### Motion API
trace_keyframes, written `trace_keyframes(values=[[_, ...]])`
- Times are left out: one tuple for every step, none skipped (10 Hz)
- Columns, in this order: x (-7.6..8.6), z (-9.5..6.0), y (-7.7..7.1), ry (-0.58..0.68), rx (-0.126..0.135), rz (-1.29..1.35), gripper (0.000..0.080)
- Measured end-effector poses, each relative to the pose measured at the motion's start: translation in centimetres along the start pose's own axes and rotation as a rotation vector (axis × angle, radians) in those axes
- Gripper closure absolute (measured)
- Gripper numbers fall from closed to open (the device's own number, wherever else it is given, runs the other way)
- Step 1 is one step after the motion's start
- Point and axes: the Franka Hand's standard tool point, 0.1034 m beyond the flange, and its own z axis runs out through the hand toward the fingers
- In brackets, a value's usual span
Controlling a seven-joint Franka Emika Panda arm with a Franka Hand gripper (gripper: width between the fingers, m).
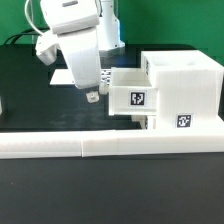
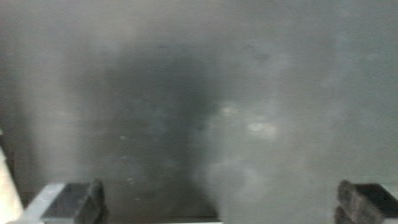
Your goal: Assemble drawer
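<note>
Nearest the exterior camera runs a long low white rail (image 1: 100,148) across the front of the desk (image 1: 30,105), and I judge it serves as a stop that keeps the parts from sliding off that edge. Behind it, on the exterior view's right of my end effector (image 1: 91,96), stands the drawer housing (image 1: 185,90), a large white box with a tag on its front face, pressed against the rail so it cannot shift while things are pushed into it. A tray (image 1: 132,92) with its own tag juts out of the housing toward my end effector, only partly seated in its slot; a second tagged part (image 1: 150,122) sits lower, just under it, though I cannot tell how far in that one is. My end effector hangs just beside the protruding tray face, close to it but, as far as I can judge, not touching. From the wrist view my fingers (image 2: 63,203) stand wide apart at the two sides of the picture with nothing between them, only the dark, blurred desk surface below, so I hold nothing. I read the pose as a setup for pushing: the spread fingers beside the tray face suggest the next move is to press the tray home into the housing. The marker board (image 1: 68,74) lies partly hidden behind my arm.
</note>
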Motion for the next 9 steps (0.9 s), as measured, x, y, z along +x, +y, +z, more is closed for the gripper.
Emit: trace_keyframes(values=[[-0.1, 0.1, -0.2, 0.0, 0.002, 0.003, 0.015], [-0.2, 0.1, -0.2, 0.0, 0.002, 0.005, 0.015], [-0.2, 0.1, -0.2, 0.0, 0.003, 0.004, 0.015], [-0.2, 0.1, -0.2, -0.001, 0.002, 0.001, 0.015], [-0.1, -0.1, 0.2, -0.002, -0.006, -0.044, 0.015], [0.1, -0.3, 0.4, -0.003, -0.01, -0.044, 0.015], [0.9, -0.4, 0.8, 0.001, -0.016, -0.048, 0.015], [1.5, -0.5, 1.1, 0.004, -0.018, -0.025, 0.015], [2.2, -0.4, 1.3, 0.005, -0.022, 0.026, 0.015]])
